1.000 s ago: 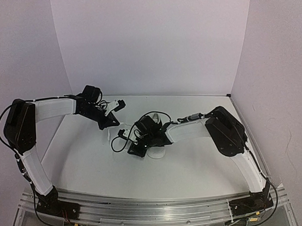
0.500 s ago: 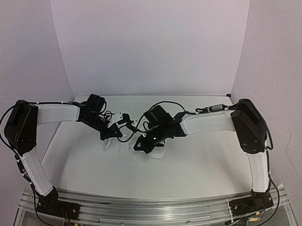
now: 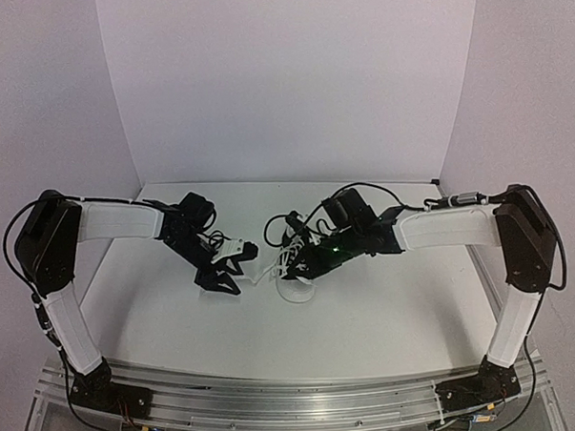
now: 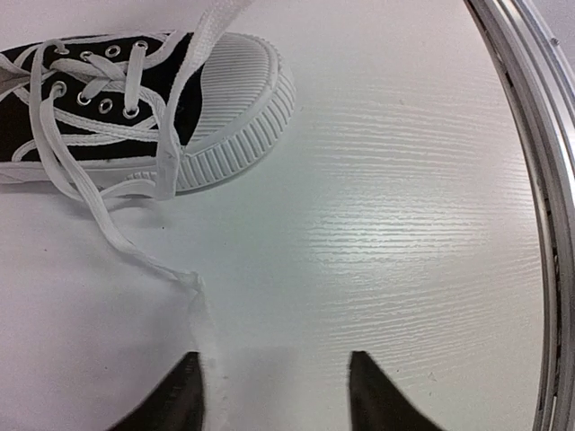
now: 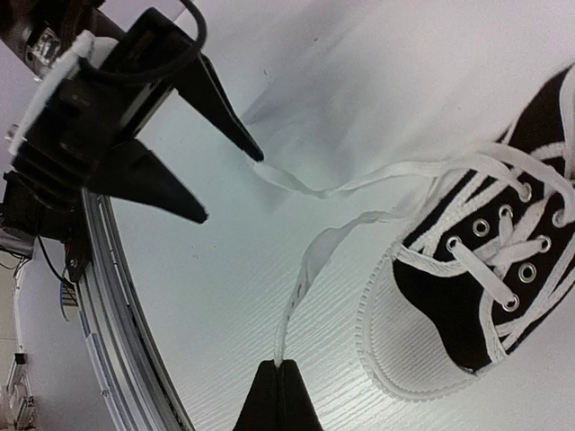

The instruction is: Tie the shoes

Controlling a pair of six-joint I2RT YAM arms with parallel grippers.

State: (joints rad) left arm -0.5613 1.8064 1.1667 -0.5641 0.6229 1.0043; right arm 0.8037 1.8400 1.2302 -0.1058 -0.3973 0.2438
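Count on the one tabletop (image 4: 386,224): 1 sneaker (image 4: 108,99). 2 lace ends (image 5: 310,256) ran out past the sneaker's toe. 2 grippers were near that toe: 1 left gripper (image 4: 274,359), 1 right gripper (image 5: 280,364).

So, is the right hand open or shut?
Shut: in its wrist view the right hand has its tips together, pinching the end of a white lace.

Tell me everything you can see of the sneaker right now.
The sneaker is small, black canvas with metal eyelets, a ribbed white rubber sole and white toe cap. It sits on the white table, untied. Its long white laces trail loose: the right gripper is shut on one strand; the other's end lies at a fingertip of the open left gripper.
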